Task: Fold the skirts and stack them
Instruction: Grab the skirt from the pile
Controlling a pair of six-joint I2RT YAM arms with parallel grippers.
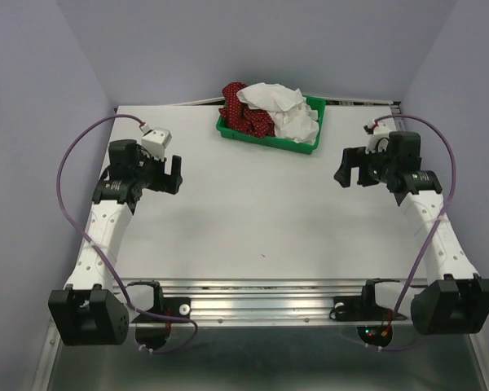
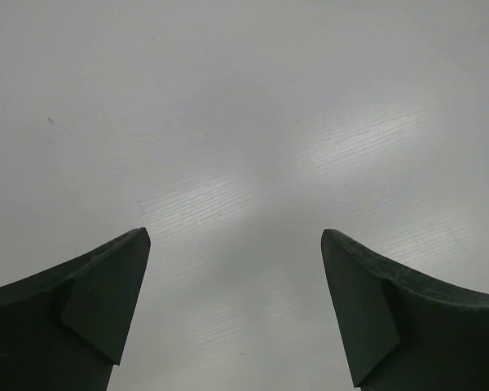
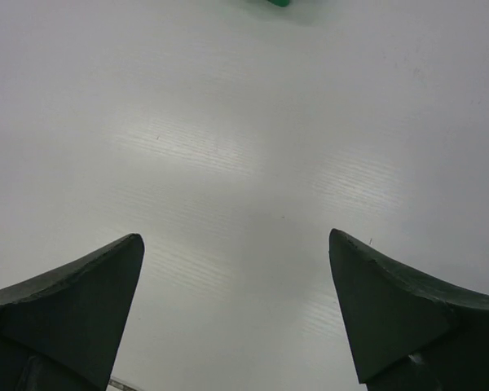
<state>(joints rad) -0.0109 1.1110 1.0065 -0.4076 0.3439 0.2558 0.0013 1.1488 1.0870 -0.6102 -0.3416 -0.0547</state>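
Okay, step: I'm lining up the first pick; both skirts are sitting bunched in the green tray (image 1: 261,138) at the far edge of the table (image 1: 253,220).
White skirt (image 1: 281,110): lying on top, spilling rightward; I'm taking it first.
Red skirt (image 1: 246,116): showing at the tray's left, partly under the white one.
Left gripper (image 1: 174,173): jaws spread wide, holding nothing, hovering over bare table, well apart from the tray.
Right gripper (image 1: 346,169): same, spread and carrying nothing; a green sliver is showing at the top of its wrist view.
Approach: I'm aiming to pinch one high fold and lift slowly, so the red one isn't dragging along.
In the way: tray wall is crowding the cloth; purple cables (image 1: 61,175) are looping off both arms, and I'm judging snag risk low.
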